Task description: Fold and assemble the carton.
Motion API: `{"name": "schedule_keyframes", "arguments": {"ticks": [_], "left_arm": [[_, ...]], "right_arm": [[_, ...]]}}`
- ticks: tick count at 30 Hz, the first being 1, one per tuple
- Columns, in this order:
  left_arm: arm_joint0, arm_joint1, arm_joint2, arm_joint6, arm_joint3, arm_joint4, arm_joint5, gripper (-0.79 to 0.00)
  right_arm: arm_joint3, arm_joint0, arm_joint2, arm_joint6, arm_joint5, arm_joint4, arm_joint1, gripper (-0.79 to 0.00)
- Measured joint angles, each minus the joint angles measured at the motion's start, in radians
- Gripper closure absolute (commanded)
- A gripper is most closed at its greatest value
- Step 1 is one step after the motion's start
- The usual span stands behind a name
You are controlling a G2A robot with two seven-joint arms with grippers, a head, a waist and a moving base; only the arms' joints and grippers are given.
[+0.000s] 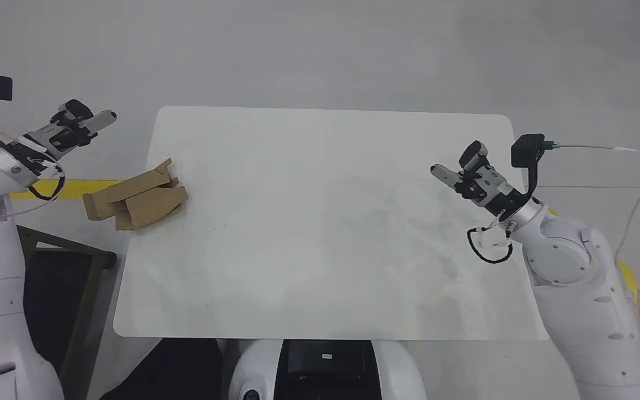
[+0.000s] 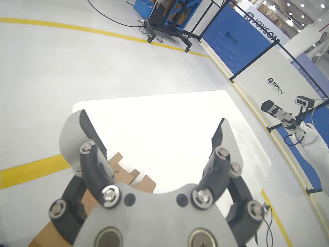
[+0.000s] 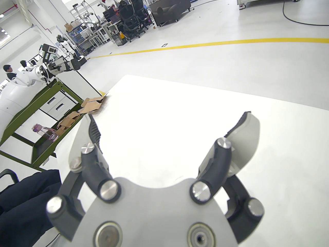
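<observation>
Carton (image 1: 135, 200) lies collapsed, overhanging the surface's (image 1: 330, 250) left edge. Left gripper (image 2: 151, 129) and right gripper (image 3: 167, 124): fingers wide, empty. Looks like pre-grasp; next you'd bring the left one down onto it.

pale grey floor (image 1: 300, 50) with yellow lines (image 3: 231, 42), blue partitions (image 2: 231, 42), a green rack (image 3: 28, 110) and office chairs (image 3: 131, 16).
</observation>
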Motion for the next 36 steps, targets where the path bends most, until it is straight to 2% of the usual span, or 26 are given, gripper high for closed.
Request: {"name": "schedule_keyframes", "arguments": {"ticks": [16,21,30,36], "left_arm": [[0.001,0.0,0.0,0.001,0.0,-0.001,0.001,-0.785],[0.045,0.008,-0.016,0.004,0.0,-0.046,0.049,-0.785],[0.063,0.052,-0.118,-0.142,0.157,-0.181,0.085,-0.785],[0.018,0.077,-0.134,-0.201,0.317,-0.224,0.113,-0.785]], "right_arm": [[0.0,0.0,0.0,0.0,0.0,0.0,0.0,-0.785],[0.0,0.0,0.0,0.0,0.0,0.0,0.0,-0.785],[0.0,0.0,0.0,0.0,0.0,0.0,0.0,-0.785],[0.0,0.0,0.0,0.0,0.0,0.0,0.0,-0.785]]}}
